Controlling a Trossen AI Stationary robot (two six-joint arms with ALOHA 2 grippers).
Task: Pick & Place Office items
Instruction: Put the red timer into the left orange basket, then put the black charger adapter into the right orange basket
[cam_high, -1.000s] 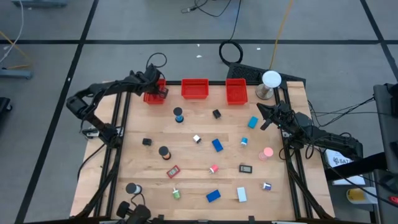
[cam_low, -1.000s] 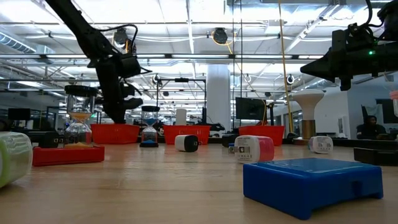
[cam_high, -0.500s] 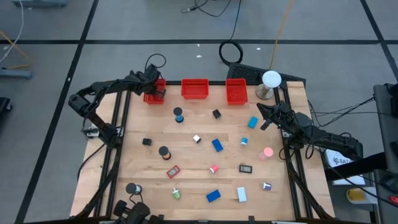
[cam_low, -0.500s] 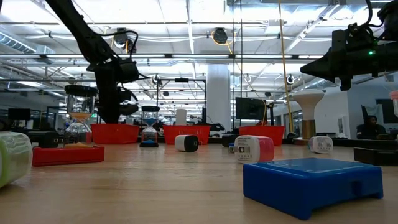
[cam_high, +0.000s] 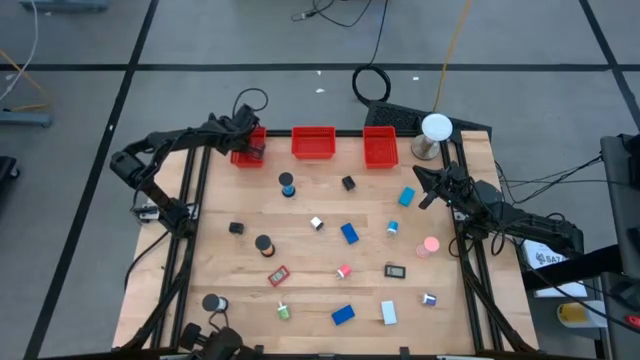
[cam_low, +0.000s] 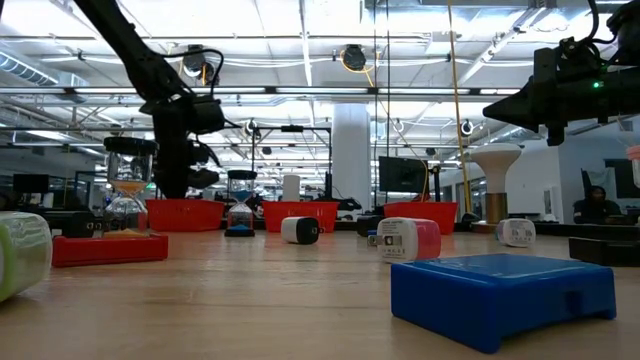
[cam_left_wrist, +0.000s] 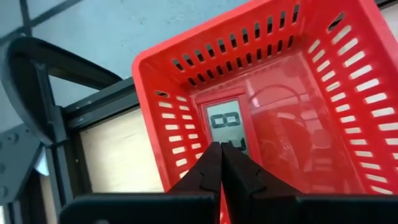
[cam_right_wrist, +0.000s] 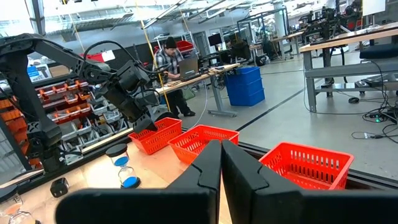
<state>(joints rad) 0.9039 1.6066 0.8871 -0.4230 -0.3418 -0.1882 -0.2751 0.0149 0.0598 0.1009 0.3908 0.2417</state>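
Small office items lie scattered on the wooden table: blue blocks (cam_high: 349, 233) (cam_high: 343, 314), black-capped hourglasses (cam_high: 263, 243) (cam_high: 211, 302), a pink bit (cam_high: 431, 244), a white bit (cam_high: 388, 314) and a green bit (cam_high: 284, 312). My left gripper (cam_left_wrist: 221, 148) is shut and empty. It hangs just above the left red bin (cam_high: 240, 156), pointing down. A small red-framed display (cam_left_wrist: 225, 124) lies flat on that bin's floor. My right gripper (cam_right_wrist: 221, 146) is shut and empty. It is raised above the table's right side, by a blue block (cam_high: 406, 197).
Two more red bins (cam_high: 313, 142) (cam_high: 380, 146) stand along the far edge, and a white dome (cam_high: 435, 128) stands at the far right corner. An hourglass (cam_high: 287, 184) and a black cube (cam_high: 348, 183) stand in front of the bins. A person (cam_right_wrist: 169, 59) is in the room behind.
My left gripper has moved a little toward the table's left edge and stays over the left red bin.
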